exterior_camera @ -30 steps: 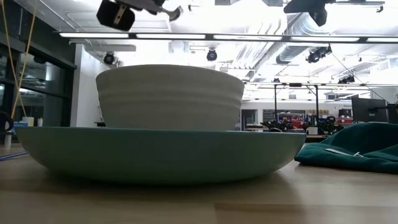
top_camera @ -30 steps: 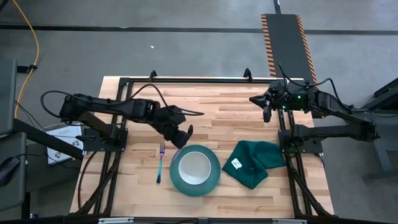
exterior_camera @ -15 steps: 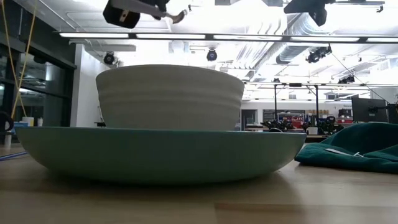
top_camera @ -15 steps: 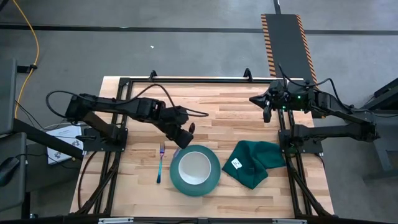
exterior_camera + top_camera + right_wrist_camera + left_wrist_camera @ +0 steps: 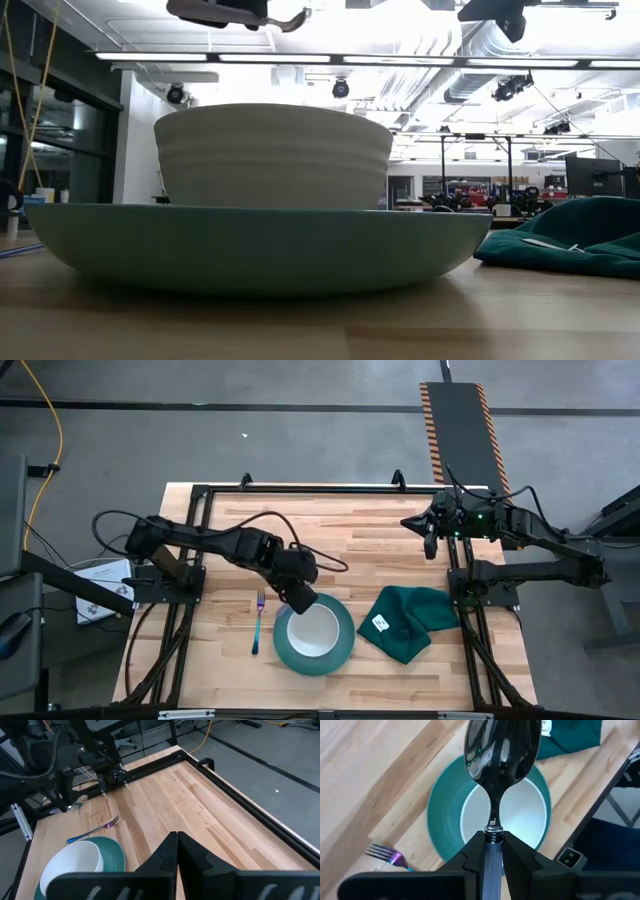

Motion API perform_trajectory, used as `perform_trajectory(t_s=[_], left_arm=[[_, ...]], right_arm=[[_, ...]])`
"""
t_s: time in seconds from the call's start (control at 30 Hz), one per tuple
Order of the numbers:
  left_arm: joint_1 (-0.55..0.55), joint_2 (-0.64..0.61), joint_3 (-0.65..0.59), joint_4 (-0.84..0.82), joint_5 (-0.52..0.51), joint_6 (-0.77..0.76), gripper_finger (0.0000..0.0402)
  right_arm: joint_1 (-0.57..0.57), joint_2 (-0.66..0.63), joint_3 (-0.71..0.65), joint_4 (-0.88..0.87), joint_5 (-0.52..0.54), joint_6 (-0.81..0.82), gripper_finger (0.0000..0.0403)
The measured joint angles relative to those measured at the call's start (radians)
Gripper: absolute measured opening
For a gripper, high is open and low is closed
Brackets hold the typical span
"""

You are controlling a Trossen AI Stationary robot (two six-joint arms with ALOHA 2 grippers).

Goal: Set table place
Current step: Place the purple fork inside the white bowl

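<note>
Left hand point(image 5: 492, 851) grasping spoon point(image 5: 501, 750) above bowl point(image 5: 313, 625).
I see the right hand point(image 5: 176, 847) clenched, parked upper right; fork point(image 5: 257, 623) lies left of plate point(image 5: 340, 651).

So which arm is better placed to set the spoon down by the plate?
The left. Its gripper already holds the spoon over the bowl and plate, while the right gripper waits at the far edge.
</note>
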State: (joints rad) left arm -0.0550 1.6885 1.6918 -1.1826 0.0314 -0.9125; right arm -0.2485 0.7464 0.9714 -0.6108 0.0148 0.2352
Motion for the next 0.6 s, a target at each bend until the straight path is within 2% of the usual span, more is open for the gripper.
perform_trajectory(t_s=[0.6], left_arm=[[-0.098,0.116,0.013,-0.001,0.027,-0.034,0.0044]], right_arm=[[0.0,0.0,0.0,-0.04,-0.018,-0.019,0.0]])
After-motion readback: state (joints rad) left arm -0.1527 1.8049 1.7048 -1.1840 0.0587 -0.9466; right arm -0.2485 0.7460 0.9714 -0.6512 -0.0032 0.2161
